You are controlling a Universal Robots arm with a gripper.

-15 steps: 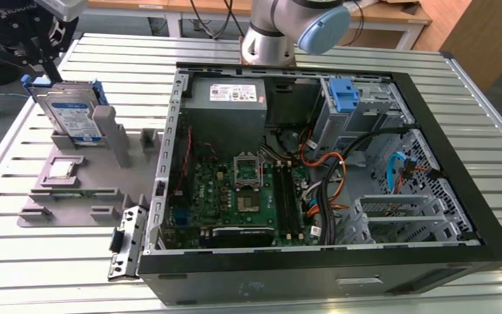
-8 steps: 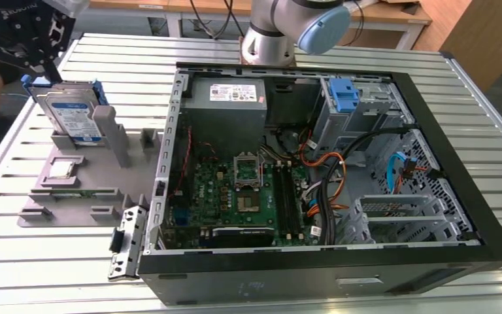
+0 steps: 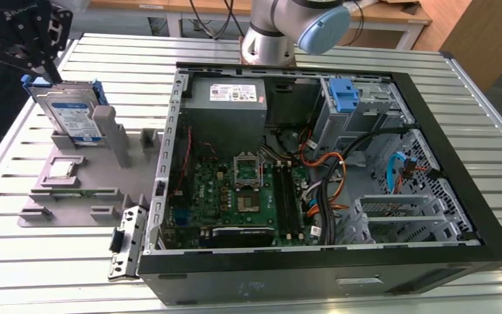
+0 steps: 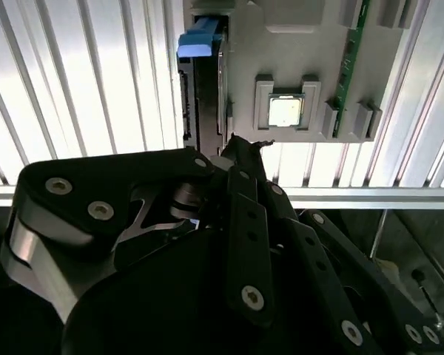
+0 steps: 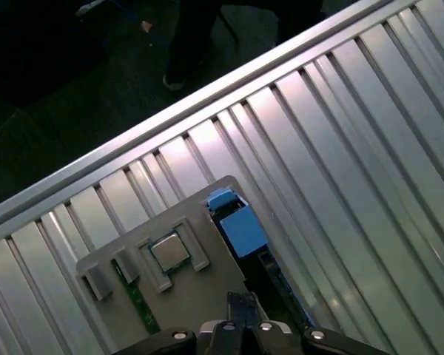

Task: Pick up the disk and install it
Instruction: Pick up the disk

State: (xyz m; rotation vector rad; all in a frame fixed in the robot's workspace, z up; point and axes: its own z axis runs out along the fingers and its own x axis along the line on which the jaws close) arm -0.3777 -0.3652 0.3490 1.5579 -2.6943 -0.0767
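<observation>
The disk (image 3: 68,114) stands on edge in a grey fixture (image 3: 76,196), at about ten o'clock in the exterior view and near the slatted counter's (image 3: 24,268) nine o'clock edge. Bare slats lie at the disk's twelve o'clock. The open computer case (image 3: 321,281) sits close at its three o'clock. The hand (image 3: 50,73) meets the disk's top edge from above; it is fully shut, holding nothing.

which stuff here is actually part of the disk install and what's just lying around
Job: disk standing in the grey holder; gripper at its top edge; open computer case.
Lying about: processor chip; memory stick; both on the holder.
</observation>
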